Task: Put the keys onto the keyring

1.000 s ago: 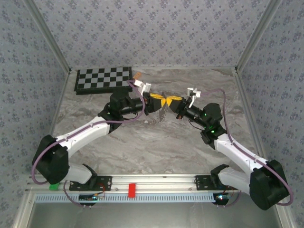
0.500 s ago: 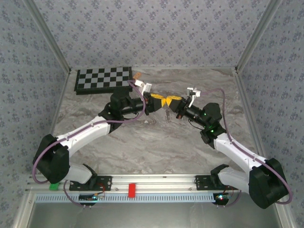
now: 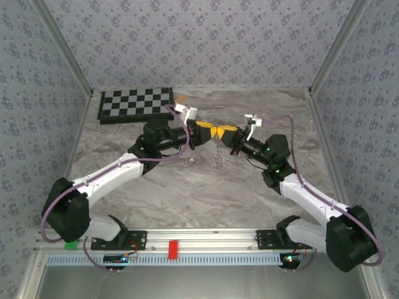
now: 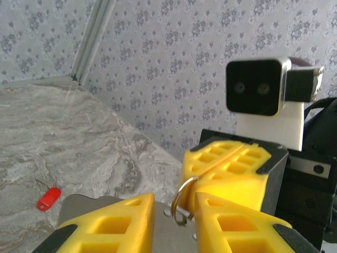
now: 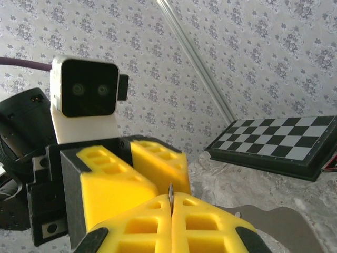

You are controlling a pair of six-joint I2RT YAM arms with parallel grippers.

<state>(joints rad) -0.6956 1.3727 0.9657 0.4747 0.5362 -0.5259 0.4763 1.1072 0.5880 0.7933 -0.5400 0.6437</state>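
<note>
Elbows bent, right end effector [image 5: 171, 201] (closed) pinches keyring [image 4: 174, 197].

The keyring [image 4: 180, 197], a thin silvery loop, is held upright, pinched in the right gripper [image 5: 171, 203], with its short chain [image 3: 218, 157] dangling. The tiny red-headed key [image 4: 48, 198] is laid flat on the marble table [image 4: 79, 137].

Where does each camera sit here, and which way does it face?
Top external: above and behind, looking down at the table; both arms show.
Left wrist: on the left arm, facing the right tool; own yellow fingers below.
Right wrist: on the right arm, facing the left tool; own shut fingers below.
Shared: both wrist views show the keyring between the tools.
</note>
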